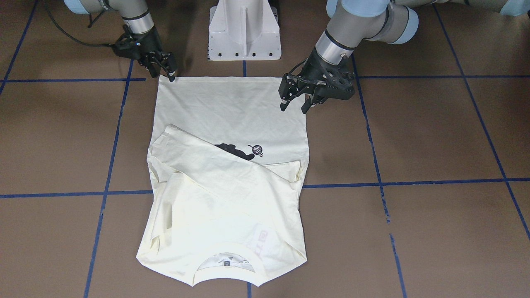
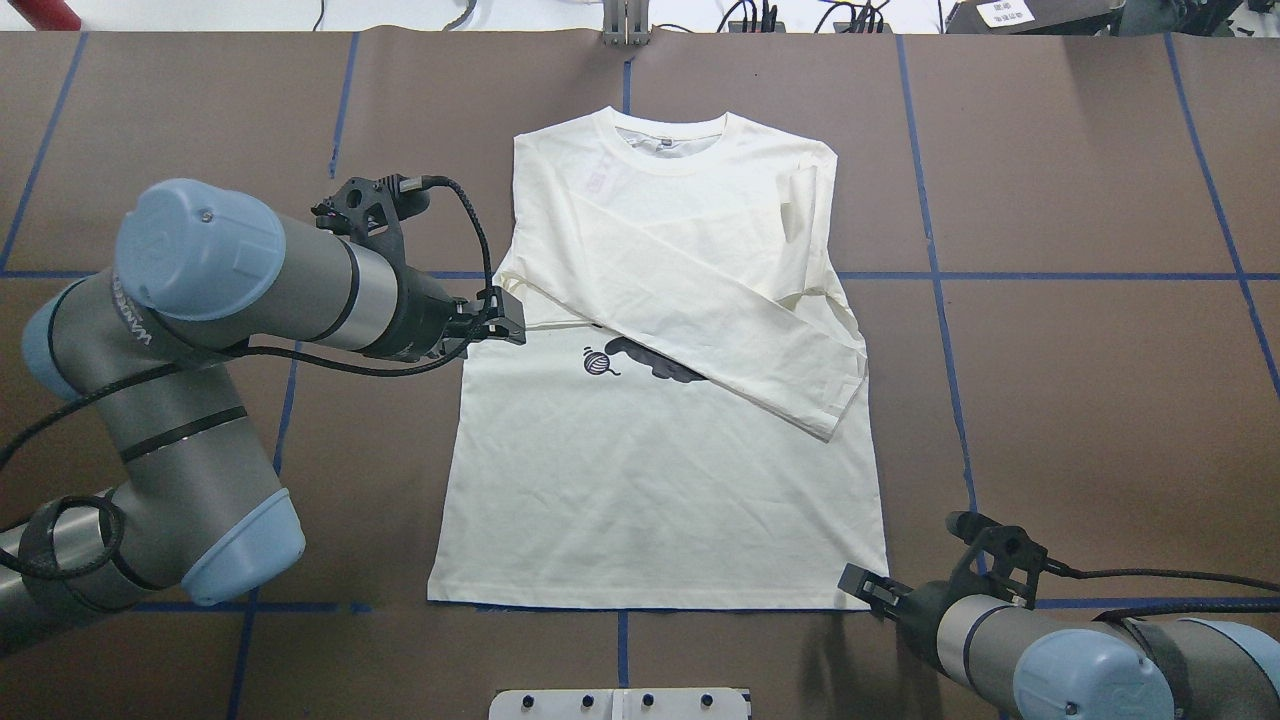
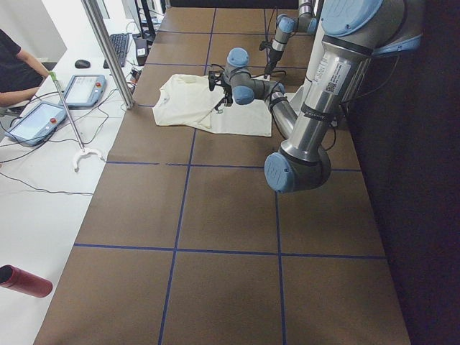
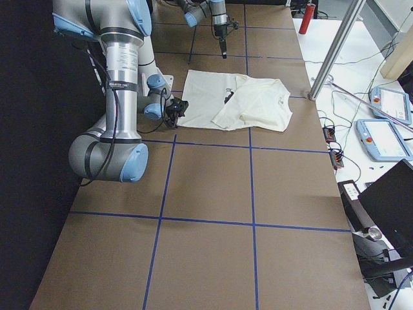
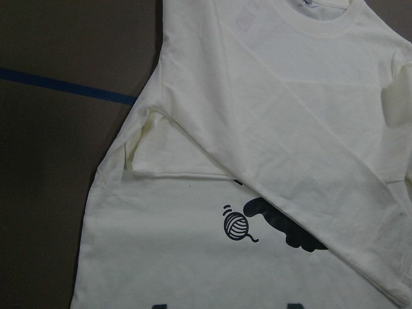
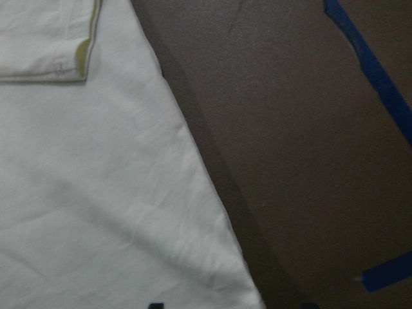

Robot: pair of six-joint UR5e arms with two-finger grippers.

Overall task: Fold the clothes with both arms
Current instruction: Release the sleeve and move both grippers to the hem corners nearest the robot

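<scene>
The cream T-shirt (image 2: 650, 500) lies flat in the middle of the brown surface (image 2: 1080, 400), front side up. Its long axis runs straight away from the robot. The hem (image 2: 640, 603) is on the robot's side and the collar (image 2: 668, 130) points toward the far edge.

Both sleeves are folded in over the chest. The top sleeve (image 2: 720, 330) runs diagonally down toward the robot's right and covers most of the black cat (image 2: 655, 365). The little yarn ball (image 2: 596, 362) is still in plain sight.

The left hand (image 1: 295, 105) hangs above the shirt's left side edge, toward the hem end. Its fingers are spread wide with nothing between them, and it looks lifted off the cloth.

The right hand (image 1: 167, 73) is down low, right at the hem's right corner. Its wrist camera shows two dark fingertips well apart, with the edge of the cloth between them, so it's spread and not pinching yet.

Blue tape lines (image 2: 1050, 276) grid the surface, and one runs just under the hem.
</scene>
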